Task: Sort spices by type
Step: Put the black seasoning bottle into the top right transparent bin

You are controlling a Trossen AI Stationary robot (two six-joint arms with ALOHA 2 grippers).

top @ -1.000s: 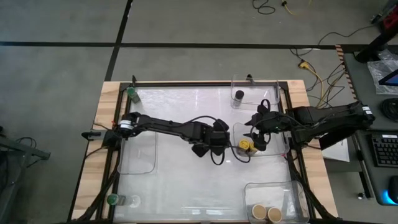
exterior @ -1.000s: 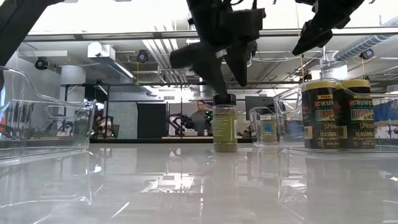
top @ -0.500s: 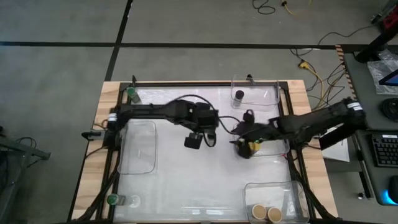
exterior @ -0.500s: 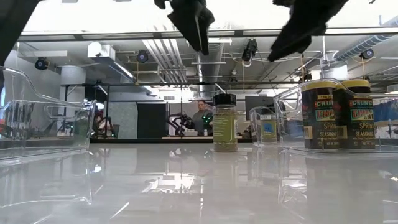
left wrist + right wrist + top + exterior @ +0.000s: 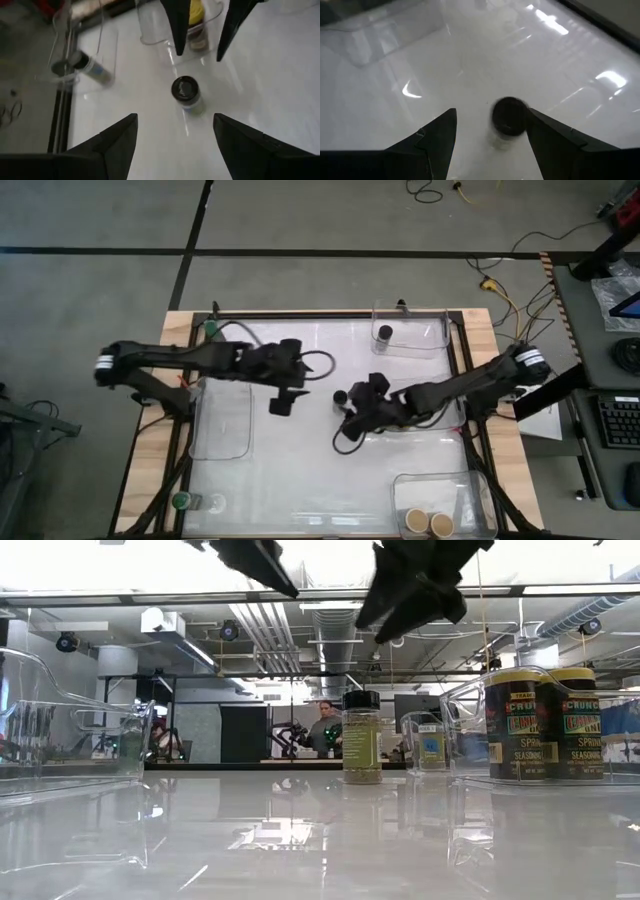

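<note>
A black-lidded spice jar [image 5: 361, 737] stands upright on the table's middle, held by nothing; it also shows in the left wrist view [image 5: 186, 93] and the right wrist view [image 5: 510, 116]. My right gripper [image 5: 490, 112] hovers open above it, with the jar below the gap between its fingers [image 5: 410, 590]. My left gripper [image 5: 175, 120] is open and sits to the jar's left [image 5: 283, 397], raised off the table. Two yellow-lidded jars [image 5: 540, 725] stand in a clear bin to the right. Another black-lidded jar [image 5: 384, 333] stands in the far bin.
A clear bin [image 5: 222, 420] lies at the table's left. Two tan-lidded jars [image 5: 428, 523] sit in the near right bin. One green-lidded jar [image 5: 211, 328] stands at the far left corner and another [image 5: 181, 501] at the near left corner. People show in the room behind.
My left gripper has let go of the black-lidded jar, risen off it and drawn back toward the table's left edge. The jar stays standing where it was. My right gripper has moved from the bin with the yellow-lidded jars toward the left, over the black-lidded jar.
</note>
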